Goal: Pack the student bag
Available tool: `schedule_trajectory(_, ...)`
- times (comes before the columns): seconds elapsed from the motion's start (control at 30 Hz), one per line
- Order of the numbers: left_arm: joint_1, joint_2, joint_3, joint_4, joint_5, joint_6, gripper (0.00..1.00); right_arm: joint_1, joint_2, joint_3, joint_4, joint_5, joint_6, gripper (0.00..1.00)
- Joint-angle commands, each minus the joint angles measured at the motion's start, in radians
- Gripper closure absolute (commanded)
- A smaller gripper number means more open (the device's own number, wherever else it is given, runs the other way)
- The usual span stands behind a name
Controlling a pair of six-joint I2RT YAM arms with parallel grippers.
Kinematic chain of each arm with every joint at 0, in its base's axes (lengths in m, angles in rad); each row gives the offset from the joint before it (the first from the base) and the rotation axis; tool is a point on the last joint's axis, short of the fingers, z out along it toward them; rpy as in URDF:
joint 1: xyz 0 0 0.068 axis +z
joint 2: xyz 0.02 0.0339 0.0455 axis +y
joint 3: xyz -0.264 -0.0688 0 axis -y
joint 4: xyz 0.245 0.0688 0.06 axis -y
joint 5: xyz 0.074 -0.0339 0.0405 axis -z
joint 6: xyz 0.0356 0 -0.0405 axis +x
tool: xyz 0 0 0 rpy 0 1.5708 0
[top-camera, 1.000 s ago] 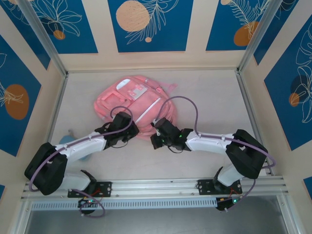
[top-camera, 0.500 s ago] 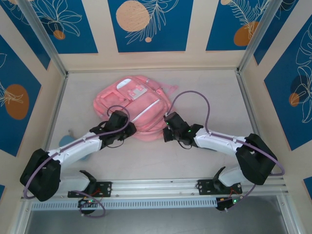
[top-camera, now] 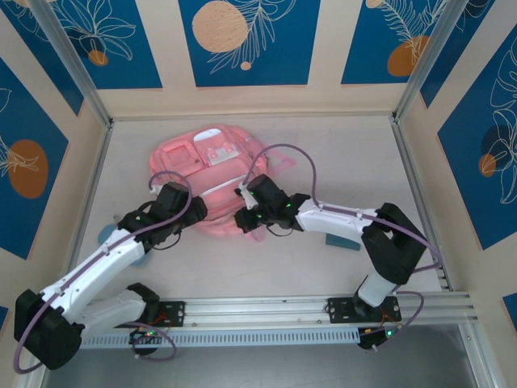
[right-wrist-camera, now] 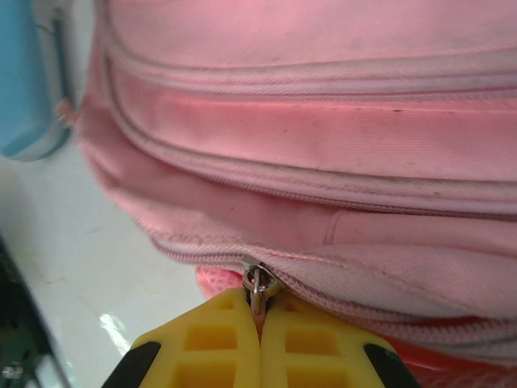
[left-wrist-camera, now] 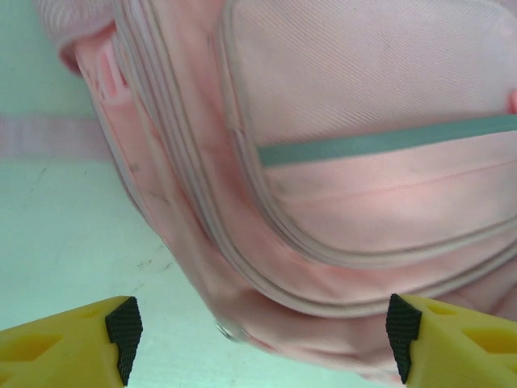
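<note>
TOP: near edge of student bag (top-camera: 202, 158) hidden under both wrists; left gripper (top-camera: 187, 212) and right gripper (top-camera: 242, 218) at that edge; bag lies further left than before | LEFT WRIST: jaws apart, previously together, holding nothing; bag just ahead, cropped | RIGHT WRIST: jaws together, clamped on zipper pull (right-wrist-camera: 258, 283); teal case (right-wrist-camera: 24, 81) to the left, cropped

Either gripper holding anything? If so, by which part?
Right gripper is shut on the zipper pull of the student bag. Left gripper is open, holding nothing.
</note>
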Motion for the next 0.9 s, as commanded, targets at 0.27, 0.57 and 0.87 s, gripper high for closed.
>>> schedule_trajectory(0.27, 0.016, -0.04, -0.151, 0.102, 0.082, -0.206, 0.21, 0.059, 0.125, 0.146, 0.106, -0.142, 0.071, 1.0)
schedule_trajectory(0.57, 0.019, -0.038, -0.215, 0.227, 0.082, -0.217, 0.21, 0.072, 0.135, 0.145, 0.098, -0.175, 0.065, 1.0)
schedule_trajectory(0.87, 0.019, -0.011, -0.217, 0.293, 0.092, -0.191, 0.19, 0.08, 0.138, 0.147, 0.088, -0.178, 0.064, 1.0)
